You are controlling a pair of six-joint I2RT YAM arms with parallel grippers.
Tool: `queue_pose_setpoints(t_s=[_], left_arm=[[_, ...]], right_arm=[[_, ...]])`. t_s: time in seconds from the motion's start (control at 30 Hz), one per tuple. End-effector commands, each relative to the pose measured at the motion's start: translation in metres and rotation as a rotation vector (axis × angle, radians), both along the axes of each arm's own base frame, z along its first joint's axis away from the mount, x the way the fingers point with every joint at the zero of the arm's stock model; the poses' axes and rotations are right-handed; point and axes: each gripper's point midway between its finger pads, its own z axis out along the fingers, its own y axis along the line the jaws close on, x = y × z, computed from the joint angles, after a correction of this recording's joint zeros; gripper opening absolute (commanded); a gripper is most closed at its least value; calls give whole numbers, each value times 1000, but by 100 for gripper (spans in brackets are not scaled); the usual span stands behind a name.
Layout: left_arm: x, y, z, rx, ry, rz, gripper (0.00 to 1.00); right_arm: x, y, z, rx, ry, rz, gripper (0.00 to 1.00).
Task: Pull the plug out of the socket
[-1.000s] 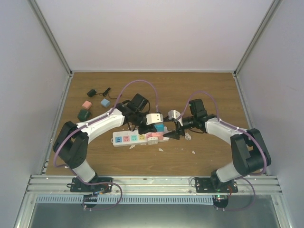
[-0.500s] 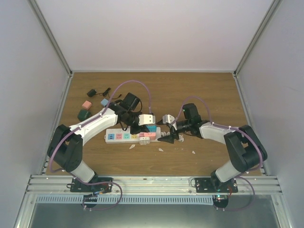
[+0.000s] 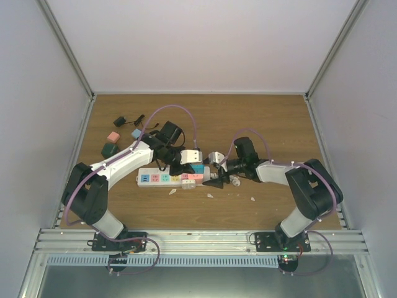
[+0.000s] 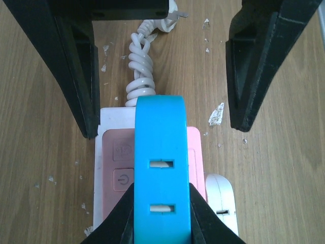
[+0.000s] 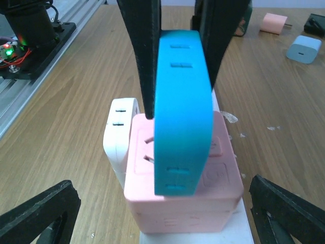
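— Top external view, starting at the left: where is the socket?
— The socket (image 3: 158, 179) lies flat on the table (image 3: 273, 124), just left of the frame's centre. Its coiled cord (image 4: 142, 76) runs off toward the right arm.
— And the left gripper?
— The left gripper (image 3: 190, 165) is over the socket's right end, with its fingers (image 4: 203, 213) pressed against both sides of the blue plug (image 4: 161, 152), pinching it.
— Is the plug out?
— Not as far as I can judge. In the right wrist view it stands upright on the pink block (image 5: 183, 203) with no gap showing. A white plug (image 5: 119, 132) sits just beside it.
— Further right?
— The right gripper (image 3: 220, 174) is spread wide, one finger on either side of the socket's end, touching nothing I can see.
— So what's left?
— The grip is made, but the pull itself is not yet done. The right gripper looks placed to steady the socket.
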Motion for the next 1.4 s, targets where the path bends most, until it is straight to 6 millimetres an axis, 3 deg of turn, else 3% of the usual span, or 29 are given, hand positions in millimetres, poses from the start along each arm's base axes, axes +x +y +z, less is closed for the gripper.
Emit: queue_pose_setpoints(t_s=[0.0,0.47,0.7,1.03,1.37], left_arm=[[-7,-4,3,-47,15,-29,8],[-8,-12,11,-104,28,-46,5],[-5,-12,14,-118,34,-45,4],[-3,-13,43,-185,23,-63,2],[4,0,45,-158,19,-58,0]], right_arm=[[-5,9,-5,13,-19,29,93],[8,26,-19,8,10,35,85],[10,26,-23,-3,9,28,72],[2,20,-34,-31,3,37,51],[0,16,-38,-47,1,30,47]])
